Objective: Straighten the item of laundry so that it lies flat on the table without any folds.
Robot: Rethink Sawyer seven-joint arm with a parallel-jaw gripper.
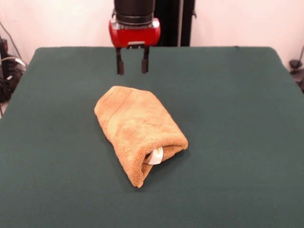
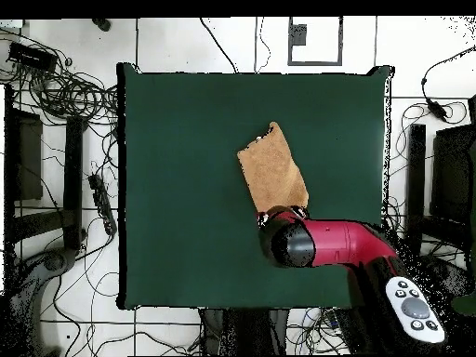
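Folded in half and bulging, towel (image 1: 137, 137) near centre of green worktop (image 1: 237, 118), white tag (image 1: 156, 156) peeping from open end at 5 o'clock in the front view. Poised above far end of towel at 12 o'clock, gripper (image 1: 132, 61) with jaws apart, holding nothing. Judged: unfolding not yet begun; next, lowering onto top layer's edge, pinching one layer only, drawing it across. Nothing else on worktop; cables on floor around, in the overhead view.
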